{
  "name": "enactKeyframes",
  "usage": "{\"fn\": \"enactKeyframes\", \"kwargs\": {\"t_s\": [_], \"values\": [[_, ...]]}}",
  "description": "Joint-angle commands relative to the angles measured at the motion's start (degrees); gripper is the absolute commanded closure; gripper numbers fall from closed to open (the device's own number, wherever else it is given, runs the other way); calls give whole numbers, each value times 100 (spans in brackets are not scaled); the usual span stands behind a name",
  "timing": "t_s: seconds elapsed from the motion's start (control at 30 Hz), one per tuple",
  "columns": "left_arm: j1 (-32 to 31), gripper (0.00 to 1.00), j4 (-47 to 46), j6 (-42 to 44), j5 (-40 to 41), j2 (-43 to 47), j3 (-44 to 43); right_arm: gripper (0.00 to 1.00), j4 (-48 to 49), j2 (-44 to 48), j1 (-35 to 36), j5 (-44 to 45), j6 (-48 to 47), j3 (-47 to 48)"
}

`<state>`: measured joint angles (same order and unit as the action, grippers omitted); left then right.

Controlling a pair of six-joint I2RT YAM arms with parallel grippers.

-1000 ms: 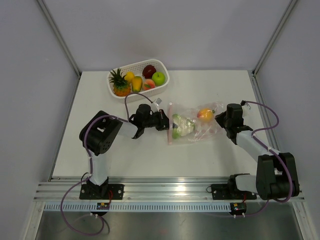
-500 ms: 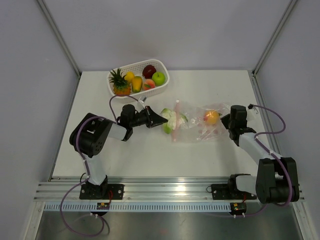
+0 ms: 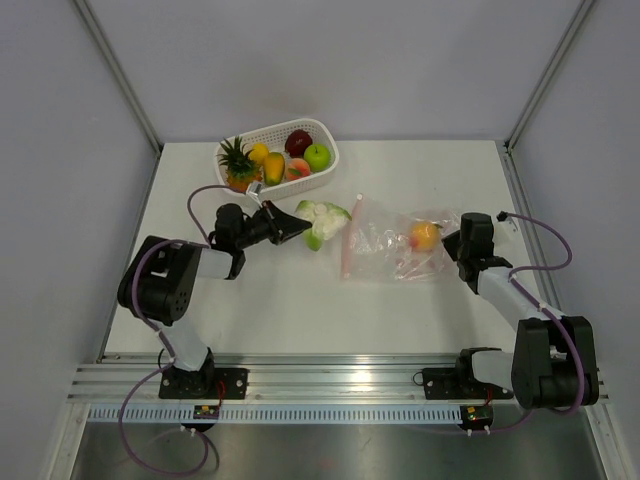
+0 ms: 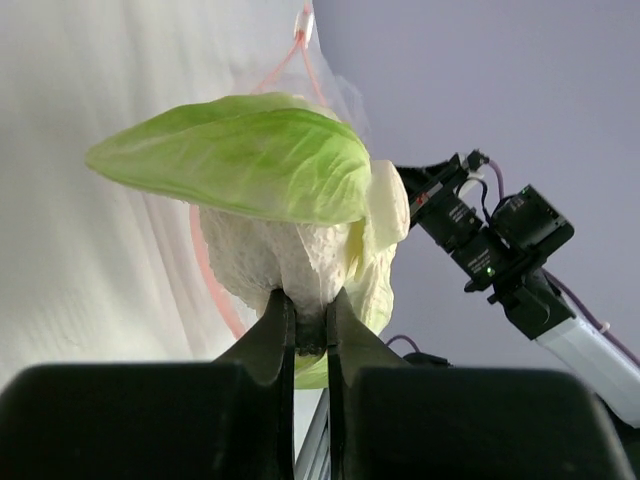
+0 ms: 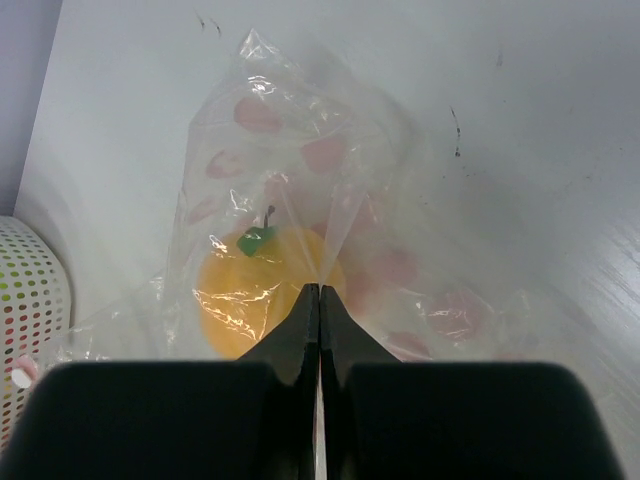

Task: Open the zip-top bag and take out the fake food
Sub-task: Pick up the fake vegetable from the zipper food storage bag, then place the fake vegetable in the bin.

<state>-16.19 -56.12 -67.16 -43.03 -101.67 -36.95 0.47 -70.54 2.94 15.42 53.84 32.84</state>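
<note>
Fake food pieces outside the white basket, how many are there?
2. The cauliflower is clamped in the left gripper, just outside the zip-top bag; an orange fruit lies inside the bag. Crinkled plastic could hide more.

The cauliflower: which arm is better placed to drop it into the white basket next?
Left. The left gripper is shut on the cauliflower, already outside the zip-top bag and close to the basket. The right gripper is shut on the bag's far end and busy there.

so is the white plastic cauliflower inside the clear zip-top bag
No, the white plastic cauliflower is outside the clear zip-top bag, gripped in the left jaws.
</note>
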Motion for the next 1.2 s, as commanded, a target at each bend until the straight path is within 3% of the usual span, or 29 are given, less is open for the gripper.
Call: {"fn": "enactKeyframes", "kwargs": {"t_s": [0.0,0.13,0.3,0.57,0.9,1.0,1.13,1.17], "values": [[256,100,135,316,241,568,-242,100,173,120,-39,-30,3,-41],[291,100,707,423,733,771,-558,100,278,58,-30,-223,21,-76],[414,100,1524,475,1138,570,-1681,100,462,-82,-30,-408,100,-173],[573,100,2903,949,1858,-466,-3607,100,577,-65,-30,-601,170,-208],[617,100,3485,1337,2887,-1592,-5066,100,559,-3,-30,-769,214,-155],[652,90,3485,1275,3080,-1698,-5077,100,577,-47,-39,-795,223,-138],[678,49,3450,1214,3169,-1655,-4901,100,638,-65,-30,-988,223,-138],[687,46,3467,1274,3151,-1611,-4857,100,604,-56,-30,-988,214,-120]]}}
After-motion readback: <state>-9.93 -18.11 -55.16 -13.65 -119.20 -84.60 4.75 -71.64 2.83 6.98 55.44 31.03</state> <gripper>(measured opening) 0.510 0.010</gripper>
